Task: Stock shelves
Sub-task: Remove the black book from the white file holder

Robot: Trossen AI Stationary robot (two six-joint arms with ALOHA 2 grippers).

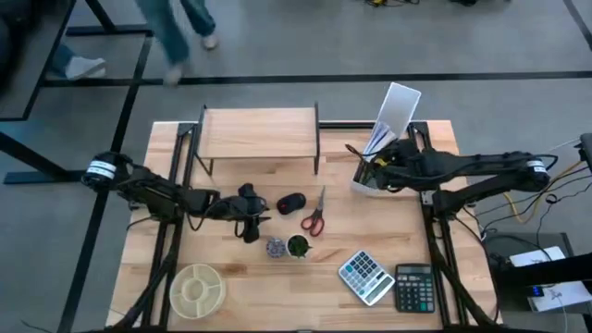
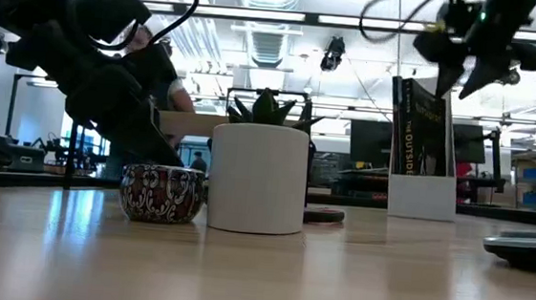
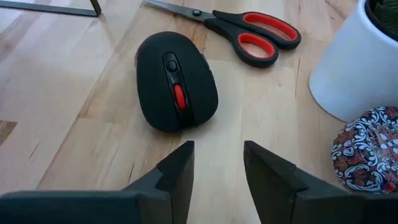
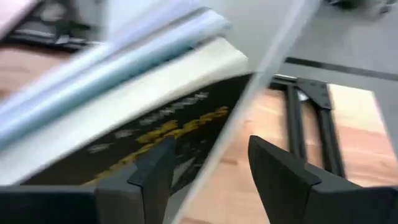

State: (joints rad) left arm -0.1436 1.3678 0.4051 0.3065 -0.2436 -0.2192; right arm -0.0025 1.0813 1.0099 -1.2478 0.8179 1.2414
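Your left gripper (image 3: 217, 168) hovers low over the table (image 1: 231, 277) with its fingers parted and nothing between them; the black mouse (image 3: 176, 81) with its red wheel lies just ahead of the fingertips, not touched. Your right gripper (image 4: 208, 168) is also spread open, holding nothing, and sits right at the white file holder (image 1: 393, 120), its fingers beside the dark book (image 4: 149, 140) with yellow lettering that stands in it.

Take the mouse as your landmark. The shelf (image 1: 259, 132) stands behind it, toward the far edge of the table, with its light-wood top bare. The red-handled scissors (image 1: 314, 215) lie just to the right of the mouse. In front of the mouse, nearer you, sit the white pot (image 2: 257, 176) with a small green plant and the patterned bowl (image 2: 160, 192), side by side. Farther front and left of the mouse is the round divided tray (image 1: 196, 289). Front and right of it lie two calculators (image 1: 388, 280) next to each other. The file holder is well to the right of the mouse.
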